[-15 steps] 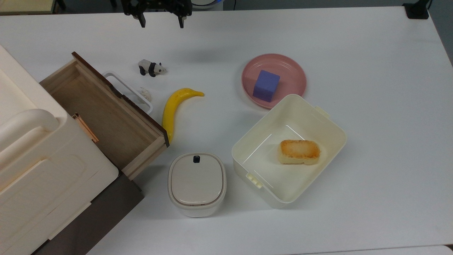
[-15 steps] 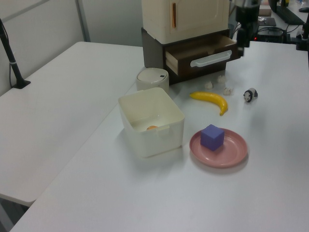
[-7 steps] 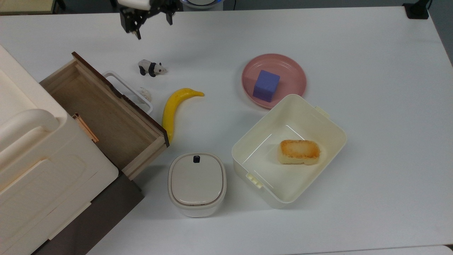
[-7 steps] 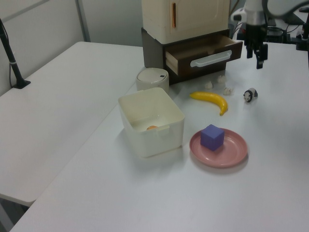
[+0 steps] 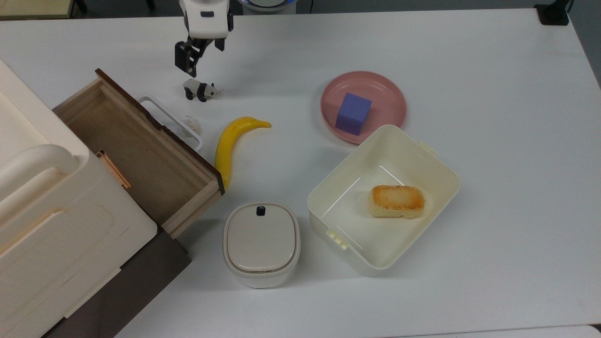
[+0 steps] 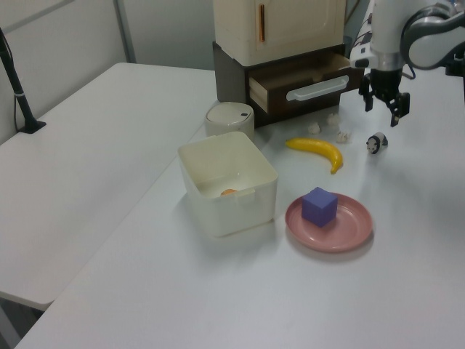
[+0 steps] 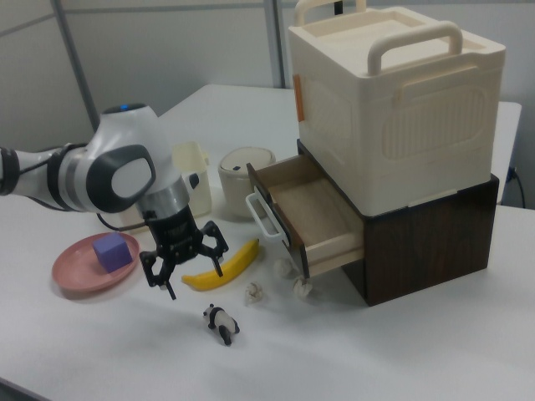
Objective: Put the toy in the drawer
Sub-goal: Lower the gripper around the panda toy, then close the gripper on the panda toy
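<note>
Currently my gripper [image 7: 187, 261] hangs with fingers spread, above the panda [image 7: 221, 322]. It stands on the table [image 5: 493, 94]. Nearby, the drawer [image 5: 141, 155] is open.

The gripper [image 5: 201, 58] moves from the table's far edge down toward the toy [image 5: 201, 90], now hovering just beyond it with its jaws spread.

Black-and-white toy [image 5: 201, 90], yellow banana [image 5: 230, 145], purple cube [image 5: 352, 113] on pink plate [image 5: 392, 98], white tabletop [image 5: 493, 141].
</note>
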Robot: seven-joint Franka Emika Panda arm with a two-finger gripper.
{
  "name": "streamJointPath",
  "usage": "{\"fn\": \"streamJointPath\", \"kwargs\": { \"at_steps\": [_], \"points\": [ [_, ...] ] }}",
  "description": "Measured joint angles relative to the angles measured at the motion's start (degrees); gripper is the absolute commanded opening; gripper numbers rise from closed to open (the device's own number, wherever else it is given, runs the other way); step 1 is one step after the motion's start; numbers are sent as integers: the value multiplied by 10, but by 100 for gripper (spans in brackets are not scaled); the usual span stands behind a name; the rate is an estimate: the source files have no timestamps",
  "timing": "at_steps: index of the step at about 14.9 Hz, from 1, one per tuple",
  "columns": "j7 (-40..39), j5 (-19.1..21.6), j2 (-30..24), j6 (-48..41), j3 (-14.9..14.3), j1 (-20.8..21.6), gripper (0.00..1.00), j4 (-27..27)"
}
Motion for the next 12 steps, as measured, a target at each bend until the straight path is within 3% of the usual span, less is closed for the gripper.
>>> {"fn": "streamJointPath", "kwargs": {
  "at_steps": [7, 10, 12],
  "points": [
    [-18, -92, 78, 82, -18, 0, 90, -8],
    [-18, -108, 100, 88, -18, 0, 71, -8],
    [-18, -108, 105, 88, -18, 2, 64, -8]
  ]
}}
